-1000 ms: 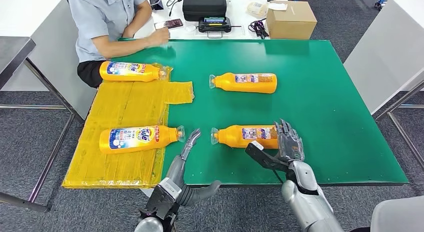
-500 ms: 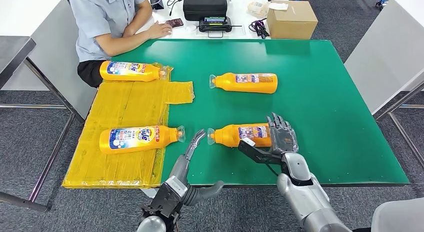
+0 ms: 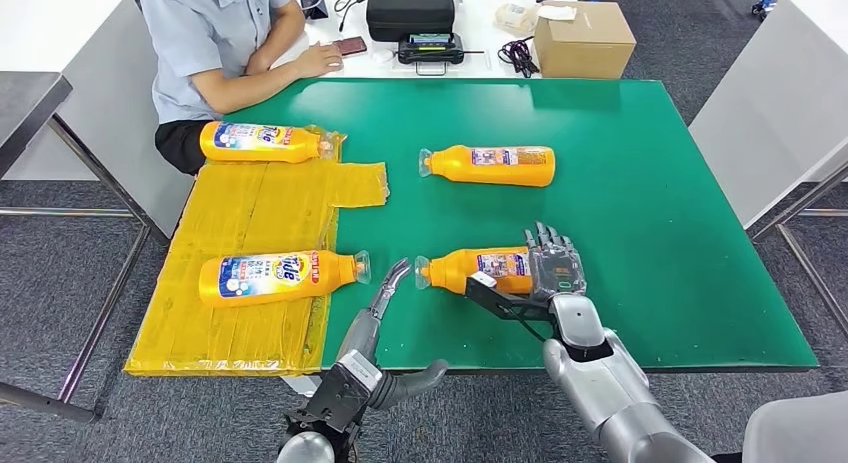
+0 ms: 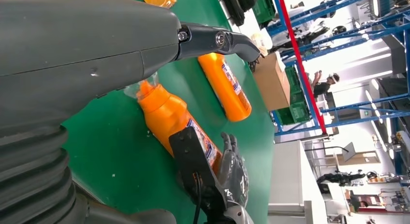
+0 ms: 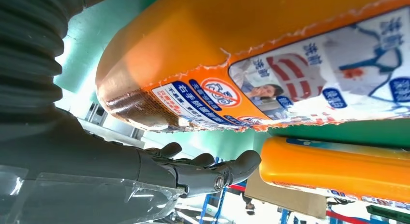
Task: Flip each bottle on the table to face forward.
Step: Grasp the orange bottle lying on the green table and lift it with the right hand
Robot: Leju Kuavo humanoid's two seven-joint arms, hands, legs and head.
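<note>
Right robot hand (image 3: pixel 553 266) cups glossy orange plastic bottle (image 3: pixel 478 268).

A person in a light blue shirt (image 3: pixel 210 33) sits at the green table's far left corner, a dark phone (image 3: pixel 349 46) by their hand. Beyond the table lie a black case (image 3: pixel 408 8), a brown cardboard box (image 3: pixel 583 40) and tangled cables (image 3: pixel 517 55).

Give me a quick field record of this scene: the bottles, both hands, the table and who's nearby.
near right bottle: lying on green table, small-print label up
right hand: around that bottle's base end
left hand: open, fingertips near its cap
far right bottle: small-print label up
bottles on yellow mat: two, brand labels up
person: seated at far left corner
</note>
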